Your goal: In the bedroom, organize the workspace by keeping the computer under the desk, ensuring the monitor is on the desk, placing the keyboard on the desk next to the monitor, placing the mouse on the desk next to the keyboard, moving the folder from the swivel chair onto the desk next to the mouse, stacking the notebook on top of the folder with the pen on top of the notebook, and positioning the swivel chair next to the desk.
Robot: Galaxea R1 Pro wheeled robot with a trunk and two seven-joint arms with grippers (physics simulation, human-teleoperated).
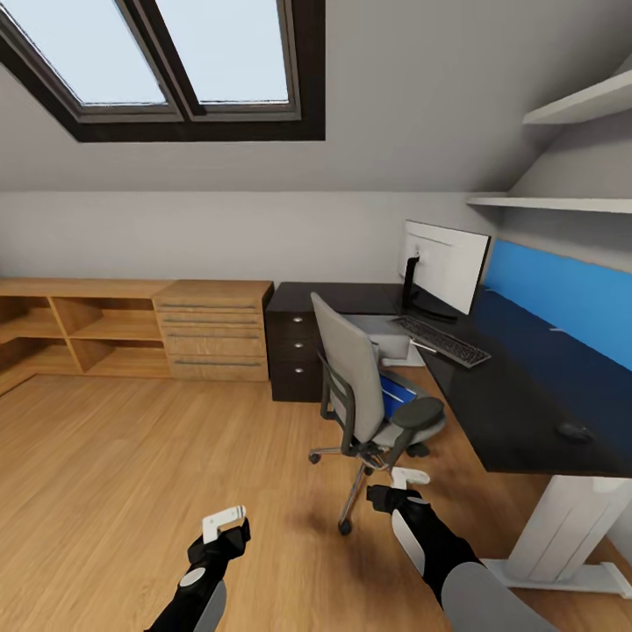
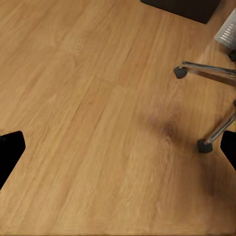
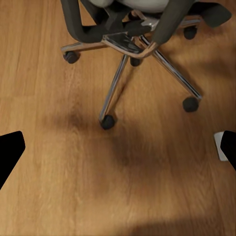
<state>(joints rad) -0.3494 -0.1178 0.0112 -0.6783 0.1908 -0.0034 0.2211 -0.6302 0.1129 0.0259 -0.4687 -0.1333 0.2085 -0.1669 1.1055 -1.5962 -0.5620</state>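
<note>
The grey swivel chair (image 1: 364, 395) stands on the floor, turned toward the black desk (image 1: 518, 412), with the blue folder (image 1: 400, 389) on its seat. The monitor (image 1: 446, 263), keyboard (image 1: 441, 341) and mouse (image 1: 575, 430) rest on the desk. The pale computer (image 1: 389, 337) sits beneath it. My left gripper (image 1: 226, 527) (image 2: 118, 152) hangs open over bare floor. My right gripper (image 1: 406, 481) (image 3: 118, 150) is open just before the chair's chrome base (image 3: 130, 44). The notebook and pen are out of view.
Dark drawers (image 1: 294, 347) close the desk's left end, and a light wood cabinet (image 1: 215, 329) with open shelves runs along the back wall. White wall shelves (image 1: 562, 202) hang above the desk. A white desk leg (image 1: 562, 531) stands at my right. Open wood floor (image 1: 132, 474) lies to the left.
</note>
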